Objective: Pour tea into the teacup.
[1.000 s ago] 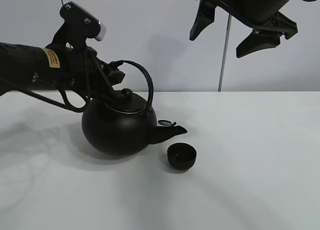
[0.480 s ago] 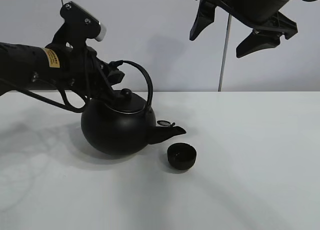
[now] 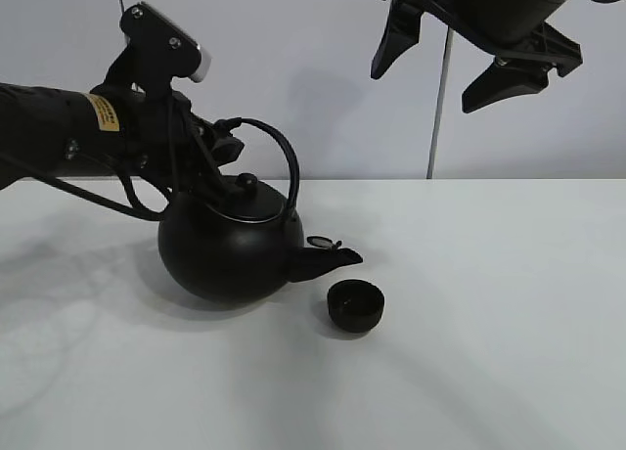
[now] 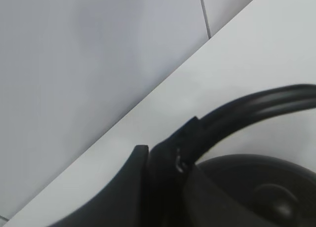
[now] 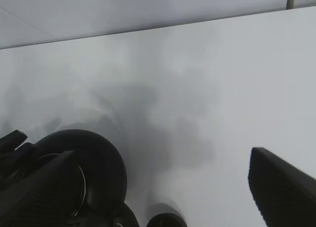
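A big round black kettle (image 3: 230, 247) with an arched handle (image 3: 286, 161) sits tilted on the white table, left of centre, and I cannot tell whether it rests on the table or hangs just above it. Its spout (image 3: 328, 261) points right, with the tip just above the small black teacup (image 3: 354, 305). My left gripper (image 3: 226, 145) is shut on the rear part of the handle, which the left wrist view shows (image 4: 247, 108). My right gripper (image 3: 423, 90) hangs open and empty high above the table. The right wrist view shows the kettle (image 5: 98, 168) and the teacup's rim (image 5: 166, 220).
The white table (image 3: 489, 303) stretches right and forward of the teacup. A thin vertical pole (image 3: 438, 108) stands against the grey back wall. The left arm (image 3: 59, 127) reaches in from the left edge.
The kettle and the left gripper have hardly moved. The teacup and the right gripper have not moved.
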Action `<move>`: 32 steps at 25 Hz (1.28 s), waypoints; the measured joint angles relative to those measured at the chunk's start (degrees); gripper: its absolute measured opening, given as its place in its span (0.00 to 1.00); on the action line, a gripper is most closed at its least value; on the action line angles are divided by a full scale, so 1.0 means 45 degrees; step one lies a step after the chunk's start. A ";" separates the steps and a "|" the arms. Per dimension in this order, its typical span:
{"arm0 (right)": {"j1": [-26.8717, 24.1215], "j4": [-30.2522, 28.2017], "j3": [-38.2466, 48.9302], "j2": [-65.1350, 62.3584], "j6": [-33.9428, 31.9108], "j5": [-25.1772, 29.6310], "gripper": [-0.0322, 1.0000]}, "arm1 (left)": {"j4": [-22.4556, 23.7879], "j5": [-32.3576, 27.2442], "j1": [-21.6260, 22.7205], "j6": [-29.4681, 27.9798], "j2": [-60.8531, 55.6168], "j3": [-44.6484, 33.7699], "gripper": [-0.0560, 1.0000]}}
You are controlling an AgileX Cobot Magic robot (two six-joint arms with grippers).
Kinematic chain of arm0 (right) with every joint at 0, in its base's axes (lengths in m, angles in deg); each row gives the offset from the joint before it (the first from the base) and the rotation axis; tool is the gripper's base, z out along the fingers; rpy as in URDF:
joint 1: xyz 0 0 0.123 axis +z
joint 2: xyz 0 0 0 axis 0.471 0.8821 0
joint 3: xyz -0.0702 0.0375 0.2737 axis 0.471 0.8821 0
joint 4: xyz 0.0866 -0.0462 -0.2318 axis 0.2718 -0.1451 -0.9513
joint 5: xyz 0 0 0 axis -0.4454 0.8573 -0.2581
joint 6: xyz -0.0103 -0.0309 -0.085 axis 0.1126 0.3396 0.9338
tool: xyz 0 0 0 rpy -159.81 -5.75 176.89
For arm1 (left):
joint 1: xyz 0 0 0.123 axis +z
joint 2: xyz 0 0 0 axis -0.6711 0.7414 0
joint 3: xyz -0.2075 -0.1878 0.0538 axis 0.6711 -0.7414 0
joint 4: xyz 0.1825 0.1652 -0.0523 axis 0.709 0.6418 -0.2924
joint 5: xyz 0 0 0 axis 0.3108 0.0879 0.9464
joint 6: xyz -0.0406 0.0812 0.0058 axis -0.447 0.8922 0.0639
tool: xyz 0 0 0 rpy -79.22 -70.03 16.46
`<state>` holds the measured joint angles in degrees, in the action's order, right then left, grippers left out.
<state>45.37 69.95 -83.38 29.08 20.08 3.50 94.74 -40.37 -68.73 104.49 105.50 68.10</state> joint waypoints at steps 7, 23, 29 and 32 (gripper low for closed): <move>0.0000 0.0000 0.0000 0.0000 0.0000 0.0000 0.65 | -0.0091 -0.0116 0.0000 0.0340 0.0000 0.0000 0.14; 0.0000 0.0000 0.0000 0.0000 0.0000 0.0000 0.65 | -0.0129 -0.1274 -0.0195 0.0536 0.0000 0.0720 0.14; 0.0000 0.0000 0.0000 0.0000 0.0000 0.0000 0.65 | -0.0129 -0.1358 -0.0196 0.0740 0.0000 0.0735 0.14; 0.0000 0.0000 0.0000 0.0000 0.0000 0.0013 0.65 | -0.0129 -0.1383 -0.0196 0.0804 0.0000 0.0735 0.14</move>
<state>45.37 69.95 -83.38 29.08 20.08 3.56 94.16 -46.59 -69.61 108.11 105.50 71.41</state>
